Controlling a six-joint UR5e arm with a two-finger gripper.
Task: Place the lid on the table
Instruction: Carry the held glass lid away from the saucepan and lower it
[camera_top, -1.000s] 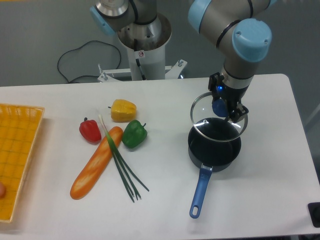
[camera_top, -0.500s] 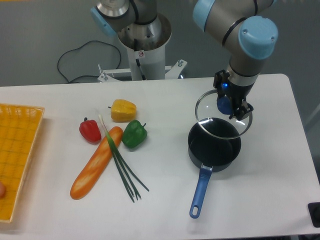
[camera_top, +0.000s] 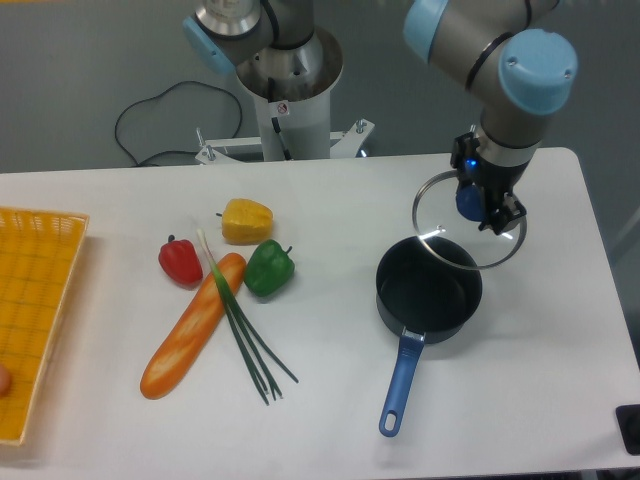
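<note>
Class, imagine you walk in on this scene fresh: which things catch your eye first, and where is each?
First, the gripper at the right rear, clamped on the blue knob of the clear glass lid, held tilted above the far edge of the open dark saucepan. Next, the bright vegetables left of centre on the table: red pepper, yellow pepper and green pepper.

Table (camera_top: 540, 380) with saucepan (camera_top: 428, 296), vegetables (camera_top: 225, 290)

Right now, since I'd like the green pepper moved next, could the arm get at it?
Probably not yet: the pincer is shut on the lid, held above the saucepan. The green pepper is otherwise open from above, though the bread and red pepper lie close.
</note>
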